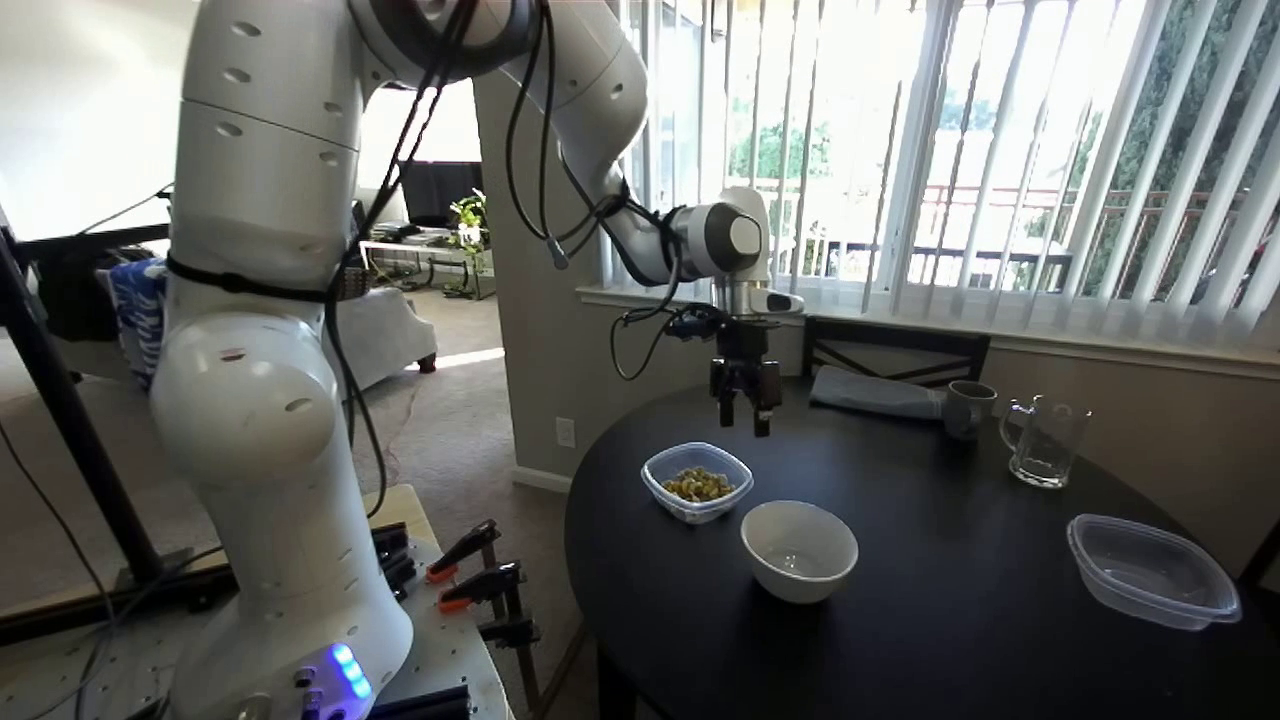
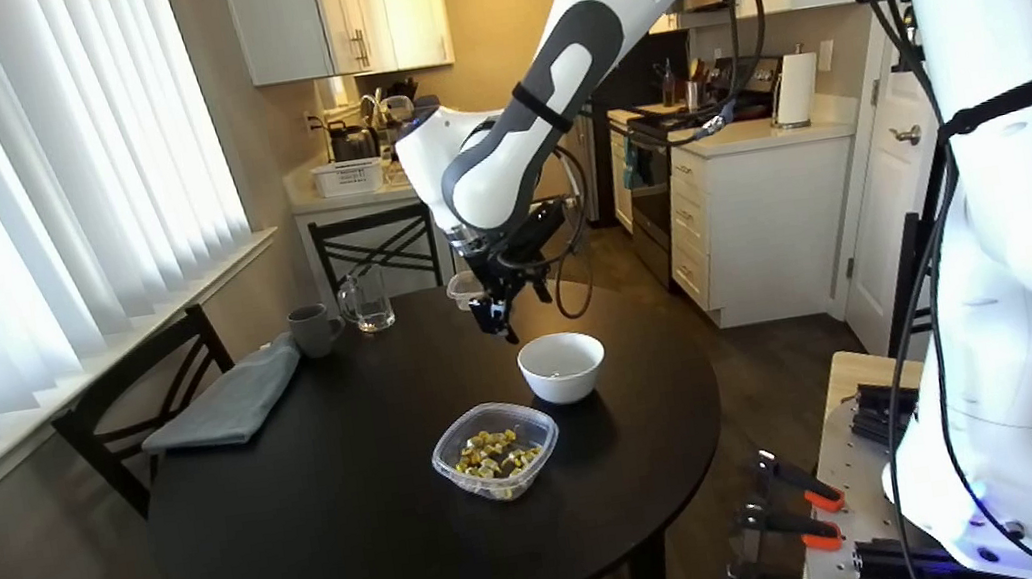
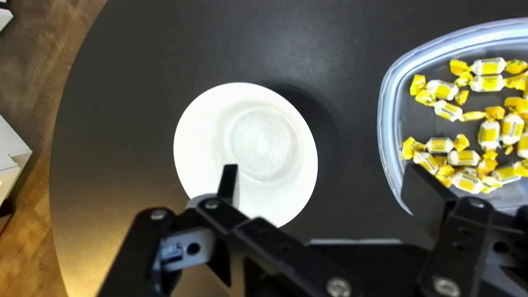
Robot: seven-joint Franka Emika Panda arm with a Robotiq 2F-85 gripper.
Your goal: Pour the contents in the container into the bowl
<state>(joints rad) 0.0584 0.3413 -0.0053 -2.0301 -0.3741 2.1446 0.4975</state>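
The rounded-square container is standing upright on the table near the bowl, its mouth facing up, long axis unclear. The gripper is hanging above the table, fingers spread wide.

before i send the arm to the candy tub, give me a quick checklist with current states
1. End effector open: ok, jaws apart, holding nothing.
2. Candies inside the clear tub: ok.
3. White bowl upright and without candies: ok.
4. Tub and bowl apart: ok, gap visible.
5. End effector down at the tub: not ok, it hovers above the table.
6. Tub walls stiff enough to squeeze: cannot tell.
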